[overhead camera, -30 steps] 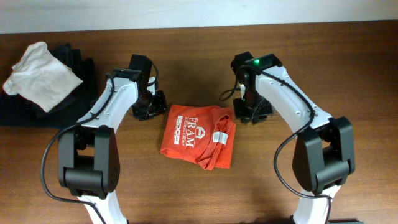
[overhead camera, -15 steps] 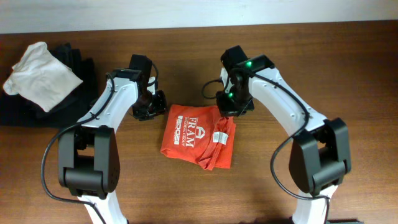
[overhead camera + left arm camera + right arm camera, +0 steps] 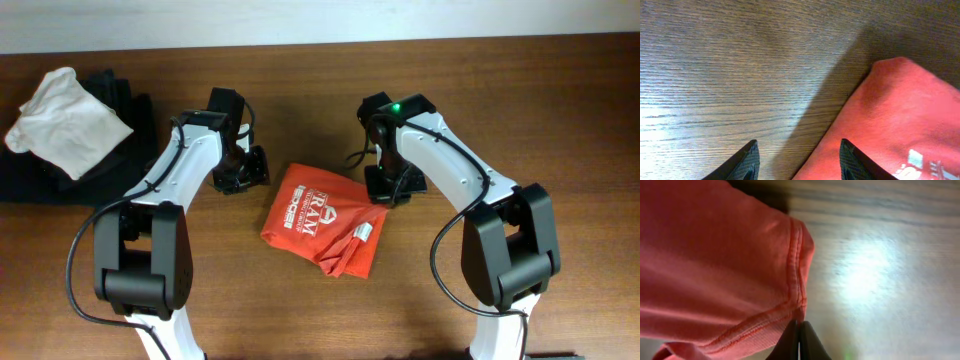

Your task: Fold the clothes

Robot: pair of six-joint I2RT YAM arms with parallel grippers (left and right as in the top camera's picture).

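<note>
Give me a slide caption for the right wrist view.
Right gripper shut on the stitched hem corner of the orange-red T-shirt, wood table beyond.

A crumpled white cloth (image 3: 68, 122) rests on top of the black garments (image 3: 25, 178), located at 10 o'clock on the wooden table (image 3: 560, 100).

Your left jaws stand apart above the table (image 3: 715, 60), one fingertip (image 3: 747, 162) over bare wood, the other at the red shirt's (image 3: 890, 125) edge.
</note>
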